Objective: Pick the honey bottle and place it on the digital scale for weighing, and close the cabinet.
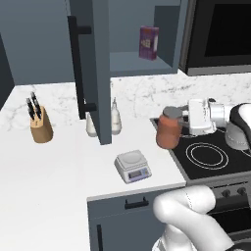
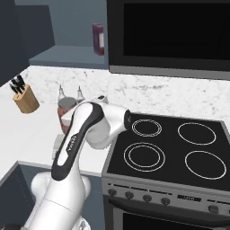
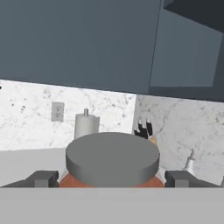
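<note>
The stout cylindrical honey bottle (image 1: 168,130), full of orange-brown contents under a grey screw lid, sits at the back left edge of the black glass cooktop (image 1: 211,158), just right of the white counter (image 1: 54,166). The white arm's two-finger gripper (image 1: 177,119) reaches in level from the right at the jar's lid and shoulder. In the hand view the two dark fingertips (image 3: 41,178) stand spread wide, one on each side of the bottle just below the lid, so the jaws bracket it; whether they press on it cannot be told. The small flat light-grey digital scale (image 1: 133,166) lies bare on the counter, near and left of the bottle, well apart from it. Above the counter the dark grey-blue wall cabinet (image 1: 142,34) has its tall door (image 1: 93,68) with the long black bar handle swung out, a purple box (image 1: 148,42) on its shelf. Two white pear-shaped shaker bottles (image 1: 115,119) stand at the backsplash behind the door, and a wooden knife block (image 1: 40,125) sits far left.
</note>
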{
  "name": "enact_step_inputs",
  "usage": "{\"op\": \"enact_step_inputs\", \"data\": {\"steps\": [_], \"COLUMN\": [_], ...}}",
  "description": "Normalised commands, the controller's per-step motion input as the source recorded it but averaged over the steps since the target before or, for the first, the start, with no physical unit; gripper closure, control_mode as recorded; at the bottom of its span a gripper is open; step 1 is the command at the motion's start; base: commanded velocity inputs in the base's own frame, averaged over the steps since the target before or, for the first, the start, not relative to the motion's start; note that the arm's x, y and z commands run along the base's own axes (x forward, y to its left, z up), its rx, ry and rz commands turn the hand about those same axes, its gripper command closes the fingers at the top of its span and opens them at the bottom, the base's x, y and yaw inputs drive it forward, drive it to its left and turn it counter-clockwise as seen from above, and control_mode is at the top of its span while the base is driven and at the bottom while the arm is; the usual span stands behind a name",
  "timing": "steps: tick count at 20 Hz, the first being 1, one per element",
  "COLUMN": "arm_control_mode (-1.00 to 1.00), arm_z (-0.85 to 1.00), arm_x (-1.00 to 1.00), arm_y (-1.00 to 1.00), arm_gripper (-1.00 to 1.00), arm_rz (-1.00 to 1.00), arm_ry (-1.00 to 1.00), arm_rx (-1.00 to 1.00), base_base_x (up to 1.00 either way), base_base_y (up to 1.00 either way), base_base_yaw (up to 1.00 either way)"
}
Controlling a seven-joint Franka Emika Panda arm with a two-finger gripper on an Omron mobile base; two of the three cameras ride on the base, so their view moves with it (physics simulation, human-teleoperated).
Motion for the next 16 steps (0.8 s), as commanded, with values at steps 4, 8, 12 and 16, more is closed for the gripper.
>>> {"op": "enact_step_inputs", "data": {"steps": [4, 8, 12, 16], "arm_control_mode": [-1.0, -1.0, -1.0, -1.0], "arm_z": [-0.46, -0.45, -0.58, -0.48], "arm_x": [0.72, 0.6, 0.54, 0.41], "arm_y": [0.12, 0.13, 0.46, 0.61], "arm_gripper": [1.0, 1.0, 1.0, 1.0], "arm_rz": [0.03, 0.06, 0.06, 0.04], "arm_ry": [0.0, 0.0, 0.05, 0.0], "arm_rx": [0.0, 0.0, 0.0, -0.01], "base_base_x": [0.0, 0.0, 0.0, 0.0], "base_base_y": [0.0, 0.0, 0.0, 0.0], "base_base_yaw": [0.0, 0.0, 0.0, 0.0]}}
